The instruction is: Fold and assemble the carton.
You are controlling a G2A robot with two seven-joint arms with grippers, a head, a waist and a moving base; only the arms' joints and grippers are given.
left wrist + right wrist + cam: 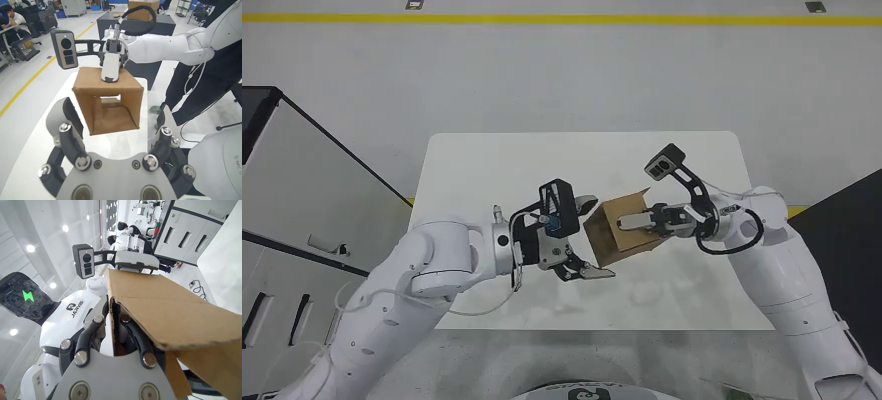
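Two grippers, one carton (619, 229), and it sits mid-frame in the top view over the white table (492, 170), a brown tube open at the end. The right gripper (649, 218) pinches a single wall, jaws clamped narrow on the cardboard. The left gripper (115, 104) is spread wide, facing the open mouth at the centre of the left wrist view, with its fingers clear of the box on either side.

Here's the danger, I'd say: one pinched wall is a thin anchor. Push on that open end off-centre and the tube may skew into a slant or swivel in the grip. The pinched corner also looks frayed in the right wrist view, so a hard tug could tear it and drop the box.
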